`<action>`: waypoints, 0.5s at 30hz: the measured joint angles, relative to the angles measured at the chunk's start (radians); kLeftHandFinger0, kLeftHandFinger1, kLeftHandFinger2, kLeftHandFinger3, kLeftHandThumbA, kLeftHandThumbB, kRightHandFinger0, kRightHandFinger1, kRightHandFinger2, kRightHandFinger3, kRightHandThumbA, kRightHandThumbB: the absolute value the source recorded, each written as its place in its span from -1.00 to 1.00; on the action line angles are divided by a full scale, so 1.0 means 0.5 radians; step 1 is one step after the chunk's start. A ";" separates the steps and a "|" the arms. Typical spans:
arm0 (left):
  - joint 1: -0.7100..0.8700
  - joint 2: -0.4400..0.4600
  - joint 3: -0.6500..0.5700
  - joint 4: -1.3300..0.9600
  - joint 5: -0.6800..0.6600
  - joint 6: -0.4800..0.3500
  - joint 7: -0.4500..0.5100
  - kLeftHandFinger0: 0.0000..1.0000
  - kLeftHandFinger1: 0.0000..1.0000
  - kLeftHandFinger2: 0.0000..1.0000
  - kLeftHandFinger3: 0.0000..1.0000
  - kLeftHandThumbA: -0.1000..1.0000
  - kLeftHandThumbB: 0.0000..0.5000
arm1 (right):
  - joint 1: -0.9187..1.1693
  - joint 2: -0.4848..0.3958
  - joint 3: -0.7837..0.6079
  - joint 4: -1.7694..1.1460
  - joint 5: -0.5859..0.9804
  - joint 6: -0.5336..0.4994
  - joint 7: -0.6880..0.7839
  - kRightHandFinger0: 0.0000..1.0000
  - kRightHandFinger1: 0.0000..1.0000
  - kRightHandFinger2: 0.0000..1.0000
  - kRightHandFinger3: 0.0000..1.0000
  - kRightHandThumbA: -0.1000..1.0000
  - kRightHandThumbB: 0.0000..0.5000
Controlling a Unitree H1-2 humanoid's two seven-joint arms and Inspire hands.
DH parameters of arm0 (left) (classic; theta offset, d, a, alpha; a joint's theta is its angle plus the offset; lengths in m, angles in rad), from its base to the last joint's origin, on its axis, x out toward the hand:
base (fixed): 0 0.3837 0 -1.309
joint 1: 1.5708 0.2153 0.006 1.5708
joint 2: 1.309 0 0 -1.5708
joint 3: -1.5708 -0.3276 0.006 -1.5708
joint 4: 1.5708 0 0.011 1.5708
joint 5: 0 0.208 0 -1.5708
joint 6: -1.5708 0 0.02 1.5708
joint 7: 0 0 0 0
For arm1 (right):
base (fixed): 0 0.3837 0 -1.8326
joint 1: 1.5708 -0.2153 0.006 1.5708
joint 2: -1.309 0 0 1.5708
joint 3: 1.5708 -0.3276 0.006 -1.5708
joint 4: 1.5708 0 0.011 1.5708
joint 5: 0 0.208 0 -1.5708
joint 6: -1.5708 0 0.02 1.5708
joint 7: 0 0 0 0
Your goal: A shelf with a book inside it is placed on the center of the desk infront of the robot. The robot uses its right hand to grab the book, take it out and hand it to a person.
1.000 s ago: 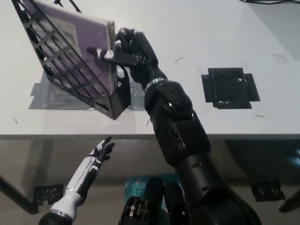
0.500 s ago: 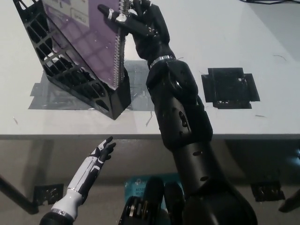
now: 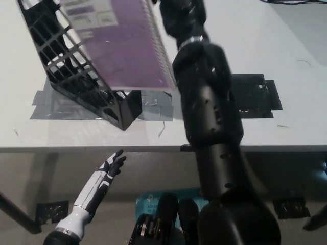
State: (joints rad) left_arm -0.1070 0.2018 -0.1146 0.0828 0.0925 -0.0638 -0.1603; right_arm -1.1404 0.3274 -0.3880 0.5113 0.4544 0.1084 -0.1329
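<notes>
The white desk (image 3: pixel 265 51) lies under my black arm, stretching out on every side of it. My right hand (image 3: pixel 179 15) is up at the far edge of the picture, and part of it is cut off there. It is closed tight on the purple book (image 3: pixel 125 43), holding it by the wire-ring edge. The book sits just to the left of my hand, tilted, with its flat purple cover facing up. It is lifted above the black shelf (image 3: pixel 76 87) and covers part of it. The shelf is a leaning grid box, down and to the left of my right hand, sitting on grey tape (image 3: pixel 46 104) stuck to the desk. A black tape square (image 3: pixel 260 97) is on the desk just right of my arm. My white left hand (image 3: pixel 110 168) rests low, below the desk edge, with its fingers spread apart and nothing in it.
</notes>
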 measured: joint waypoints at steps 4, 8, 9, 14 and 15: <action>0.002 0.000 0.000 0.000 0.002 0.000 0.000 1.00 1.00 1.00 1.00 1.00 0.41 | -0.077 -0.025 -0.106 -0.040 0.142 0.022 -0.028 -1.00 -1.00 -1.00 -1.00 0.88 -1.00; 0.009 0.000 0.000 0.000 0.002 -0.001 0.000 1.00 1.00 1.00 1.00 1.00 0.41 | -0.100 -0.048 -0.175 -0.057 0.233 0.038 -0.059 -1.00 -1.00 -1.00 -1.00 0.81 -1.00; 0.011 -0.001 0.000 0.000 0.001 -0.001 0.000 1.00 1.00 1.00 1.00 1.00 0.41 | -0.105 -0.058 -0.202 -0.071 0.267 0.045 -0.075 -1.00 -1.00 -1.00 -1.00 0.81 -1.00; 0.026 -0.001 0.002 0.000 -0.001 -0.001 0.000 1.00 1.00 1.00 1.00 1.00 0.45 | -0.131 -0.132 -0.304 -0.108 0.412 0.075 -0.133 -1.00 -1.00 -1.00 -1.00 0.80 -1.00; 0.028 -0.001 0.002 0.000 -0.001 -0.001 0.000 1.00 1.00 1.00 1.00 1.00 0.46 | -0.132 -0.145 -0.311 -0.109 0.423 0.077 -0.140 -1.00 -1.00 -1.00 -1.00 0.80 -1.00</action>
State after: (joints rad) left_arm -0.0931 0.2011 -0.1134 0.0827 0.0921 -0.0643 -0.1602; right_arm -1.2063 0.2552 -0.5437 0.4567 0.6656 0.1467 -0.2028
